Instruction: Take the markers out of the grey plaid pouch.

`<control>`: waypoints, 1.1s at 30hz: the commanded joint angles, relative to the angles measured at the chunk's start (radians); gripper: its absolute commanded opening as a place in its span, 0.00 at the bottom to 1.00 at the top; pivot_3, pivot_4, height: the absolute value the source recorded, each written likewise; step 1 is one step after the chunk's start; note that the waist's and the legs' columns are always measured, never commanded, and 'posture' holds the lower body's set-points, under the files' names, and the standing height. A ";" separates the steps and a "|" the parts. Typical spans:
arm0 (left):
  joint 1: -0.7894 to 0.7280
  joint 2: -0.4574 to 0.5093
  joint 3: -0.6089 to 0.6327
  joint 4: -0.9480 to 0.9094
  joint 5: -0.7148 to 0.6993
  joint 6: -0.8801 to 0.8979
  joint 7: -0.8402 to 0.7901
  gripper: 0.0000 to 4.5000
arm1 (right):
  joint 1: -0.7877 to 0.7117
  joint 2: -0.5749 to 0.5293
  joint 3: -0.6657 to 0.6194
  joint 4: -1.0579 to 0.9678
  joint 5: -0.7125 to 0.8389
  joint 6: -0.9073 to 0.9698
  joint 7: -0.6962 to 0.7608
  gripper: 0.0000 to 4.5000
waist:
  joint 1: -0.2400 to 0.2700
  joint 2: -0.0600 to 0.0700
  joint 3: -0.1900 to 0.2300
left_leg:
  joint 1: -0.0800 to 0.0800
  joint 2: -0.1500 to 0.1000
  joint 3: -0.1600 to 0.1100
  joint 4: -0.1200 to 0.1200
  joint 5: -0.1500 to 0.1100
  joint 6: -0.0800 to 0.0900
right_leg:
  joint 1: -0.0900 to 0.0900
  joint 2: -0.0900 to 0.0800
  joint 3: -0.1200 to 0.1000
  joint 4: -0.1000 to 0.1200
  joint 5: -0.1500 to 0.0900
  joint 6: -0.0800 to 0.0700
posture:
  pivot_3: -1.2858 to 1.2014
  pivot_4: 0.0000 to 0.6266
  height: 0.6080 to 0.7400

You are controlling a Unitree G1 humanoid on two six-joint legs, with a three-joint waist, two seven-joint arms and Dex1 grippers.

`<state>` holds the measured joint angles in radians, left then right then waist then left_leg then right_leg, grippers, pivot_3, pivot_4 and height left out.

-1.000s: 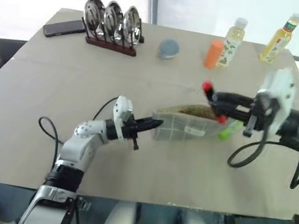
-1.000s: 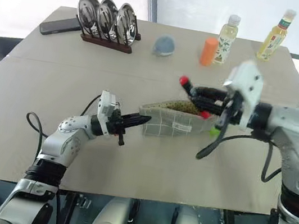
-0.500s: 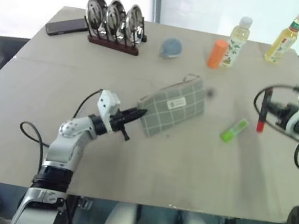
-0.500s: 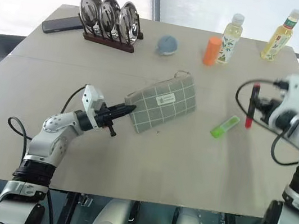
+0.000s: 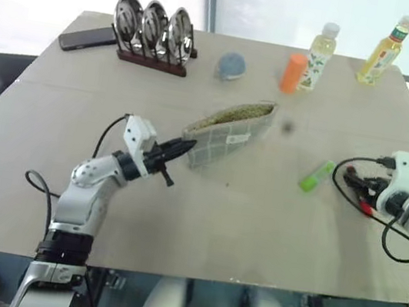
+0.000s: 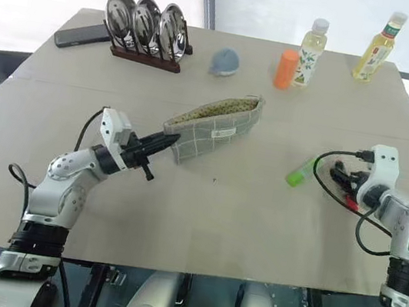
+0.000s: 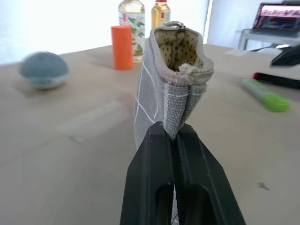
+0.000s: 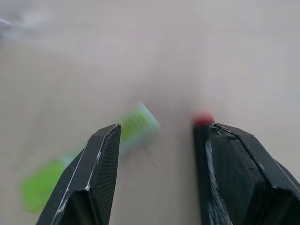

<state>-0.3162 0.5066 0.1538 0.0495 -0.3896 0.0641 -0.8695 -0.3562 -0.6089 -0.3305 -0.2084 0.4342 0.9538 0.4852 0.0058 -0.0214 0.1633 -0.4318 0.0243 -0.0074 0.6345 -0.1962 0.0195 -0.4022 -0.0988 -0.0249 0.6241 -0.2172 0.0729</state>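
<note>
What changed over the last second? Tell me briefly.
The right hand carried the red-capped marker from the pouch mouth out to the right and down to the table, then opened; the marker now seems released beside it. The left hand stayed shut on the grey plaid pouch, drawing it slightly left with its opening now turned upward. The green marker stayed where it was.
</note>
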 commanded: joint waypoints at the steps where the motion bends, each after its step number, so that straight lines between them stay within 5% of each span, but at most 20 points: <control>1: -0.030 0.078 0.094 -0.004 0.032 -0.127 0.009 0.00 | 0.051 -0.037 0.007 -0.199 0.038 -0.072 0.064 0.68 | 0.000 0.000 0.000 | 0.000 0.000 0.000 0.000 0.000 0.000 | 0.000 0.000 0.000 -0.001 0.000 0.000 | 0.52 0.24 1.00; 7: 0.032 0.307 0.191 0.213 0.149 -0.551 -0.107 0.00 | 0.163 -0.042 0.070 -0.472 0.136 -0.133 0.158 0.68 | -0.010 0.000 0.000 | 0.000 0.002 0.002 -0.002 0.000 0.000 | -0.001 0.001 0.000 -0.002 -0.002 -0.003 | 0.52 0.24 1.00; 16: 0.152 0.404 0.201 0.654 0.171 -0.890 -0.230 0.00 | 0.227 -0.052 0.229 -0.554 0.078 -0.304 0.213 0.68 | -0.007 -0.005 -0.001 | -0.001 0.003 0.004 -0.002 0.000 -0.001 | -0.003 -0.005 -0.001 -0.003 -0.002 -0.004 | 0.52 0.24 1.00; 19: 0.151 0.425 0.210 0.702 0.073 -0.805 -0.352 0.00 | 0.251 -0.066 0.258 -0.548 0.042 -0.368 0.233 0.68 | -0.003 -0.006 -0.002 | -0.001 0.005 0.005 -0.002 -0.001 -0.001 | -0.004 -0.005 -0.002 -0.003 -0.002 -0.004 | 0.52 0.24 1.00; 22: 0.190 0.421 0.215 0.622 0.001 -0.661 -0.388 0.30 | 0.270 -0.074 0.258 -0.520 0.016 -0.412 0.241 0.70 | -0.002 -0.006 -0.002 | -0.001 0.006 0.006 -0.002 -0.001 -0.001 | -0.004 -0.005 -0.001 -0.003 -0.002 -0.004 | 0.52 0.24 1.00; 23: 0.221 0.418 0.222 0.556 -0.044 -0.590 -0.405 0.46 | 0.279 -0.079 0.262 -0.508 -0.005 -0.424 0.234 0.70 | -0.003 -0.006 -0.002 | -0.001 0.006 0.006 -0.002 -0.001 -0.001 | -0.004 -0.005 -0.001 -0.003 -0.002 -0.004 | 0.52 0.24 1.00; 24: 0.257 0.418 0.231 0.479 -0.104 -0.481 -0.416 0.50 | 0.291 -0.084 0.265 -0.498 -0.029 -0.433 0.225 0.70 | -0.004 -0.007 -0.002 | -0.001 0.006 0.006 -0.002 -0.001 -0.001 | -0.004 -0.005 -0.001 -0.003 -0.002 -0.004 | 0.52 0.24 1.00; 27: 0.406 0.428 0.273 0.202 -0.301 -0.159 -0.426 0.50 | 0.356 -0.059 0.232 -0.497 -0.048 -0.421 0.163 0.70 | -0.008 -0.008 -0.002 | -0.001 0.007 0.005 -0.002 -0.001 -0.001 | -0.004 -0.005 0.000 -0.003 -0.002 -0.004 | 0.52 0.24 1.00; 31: 0.541 0.433 0.297 -0.091 -0.431 0.106 -0.379 0.51 | 0.504 -0.055 0.161 -0.548 -0.074 -0.429 0.125 0.97 | -0.007 -0.005 -0.001 | 0.000 0.008 0.004 -0.002 -0.001 -0.002 | -0.005 -0.005 0.002 -0.003 -0.002 -0.004 | 0.52 0.24 1.00; 33: 0.547 0.427 0.296 -0.170 -0.449 0.174 -0.343 0.51 | 0.571 -0.059 0.131 -0.558 -0.097 -0.443 0.117 0.99 | -0.004 -0.005 -0.001 | 0.000 0.008 0.005 -0.002 -0.003 -0.005 | -0.005 -0.005 0.001 -0.003 -0.002 -0.004 | 0.52 0.24 1.00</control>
<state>0.2305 0.9193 0.4228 -0.0217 -0.7934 0.1659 -1.2484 0.1785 -0.6588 -0.1423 -0.7159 0.3570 0.5397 0.6166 0.0021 -0.0266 0.1621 -0.4315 0.0328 -0.0008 0.6325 -0.1994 0.0141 -0.4067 -0.1033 -0.0237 0.6215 -0.2197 0.0688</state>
